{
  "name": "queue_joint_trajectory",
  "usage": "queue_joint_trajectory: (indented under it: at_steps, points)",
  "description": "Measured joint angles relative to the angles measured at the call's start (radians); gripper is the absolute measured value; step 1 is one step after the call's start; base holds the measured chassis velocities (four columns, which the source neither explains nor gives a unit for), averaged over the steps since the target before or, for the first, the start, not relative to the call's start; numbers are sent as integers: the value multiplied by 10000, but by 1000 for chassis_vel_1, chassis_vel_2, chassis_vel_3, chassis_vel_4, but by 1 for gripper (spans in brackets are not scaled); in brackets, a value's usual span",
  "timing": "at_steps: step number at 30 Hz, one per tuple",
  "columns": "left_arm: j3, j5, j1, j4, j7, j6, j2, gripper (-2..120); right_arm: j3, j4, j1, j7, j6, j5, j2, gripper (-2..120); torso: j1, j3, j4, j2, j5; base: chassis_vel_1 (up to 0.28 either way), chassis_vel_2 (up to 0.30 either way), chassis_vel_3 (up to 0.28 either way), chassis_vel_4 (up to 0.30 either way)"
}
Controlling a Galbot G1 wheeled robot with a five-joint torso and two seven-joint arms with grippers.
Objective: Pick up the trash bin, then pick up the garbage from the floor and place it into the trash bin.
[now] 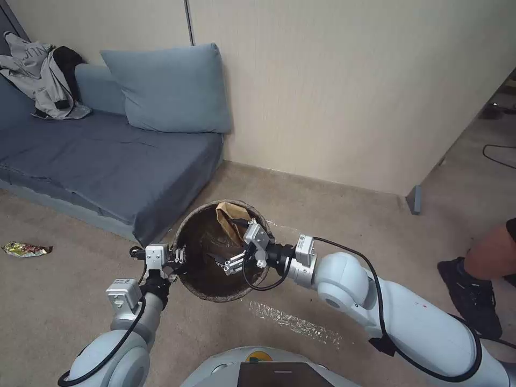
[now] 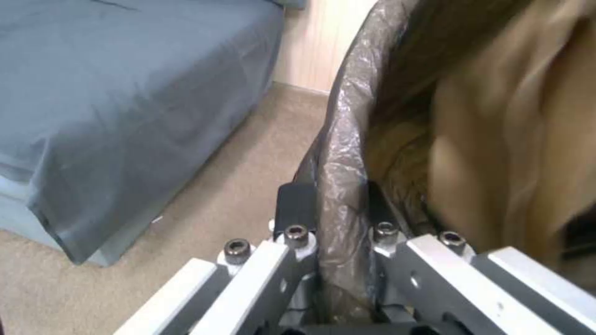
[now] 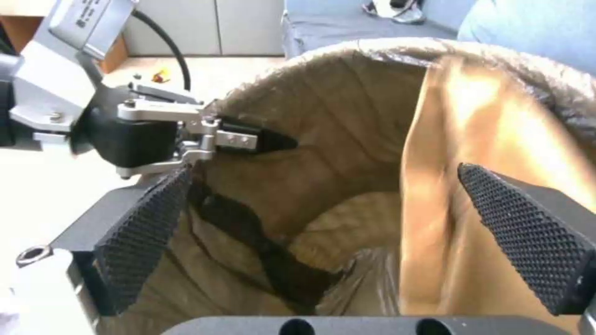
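Observation:
The trash bin [image 1: 226, 297], round and lined with a dark translucent bag, hangs just above the carpet in front of me. My left gripper [image 1: 180, 258] is shut on its near-left rim; in the left wrist view the bag-covered rim [image 2: 348, 139] runs between the fingers of the left gripper [image 2: 335, 204]. My right gripper [image 1: 228, 264] reaches into the bin's mouth from the right and is open. A tan folded paper [image 1: 230, 219] leans inside against the far wall. In the right wrist view the paper [image 3: 472, 139] lies beside one pad [image 3: 528, 232], unclamped. A yellow-green wrapper [image 1: 24, 249] lies on the floor far left.
A blue sofa [image 1: 107, 161] with a pillow and a grey jacket stands close behind and left of the bin. A strip of clear film [image 1: 295, 322] lies on the carpet near my base. A person's leg and black shoe [image 1: 473, 301] are at the right. The wall corner [image 1: 414, 199] stands right.

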Motion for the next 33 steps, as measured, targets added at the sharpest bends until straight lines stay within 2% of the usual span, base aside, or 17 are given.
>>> queue_joint_trajectory:
  at_steps: [21,33]
  points:
    - [22,-6,-37,0,11,8,5,2,301,339,-175,6,16,171,56,100,0,0,1,0,0,0,0,0,0]
    - [-32,-20,-63,2,-29,2,-95,2,2464,914,-1550,214,486,419,10,100,0,0,2,0,0,0,0,0,0]
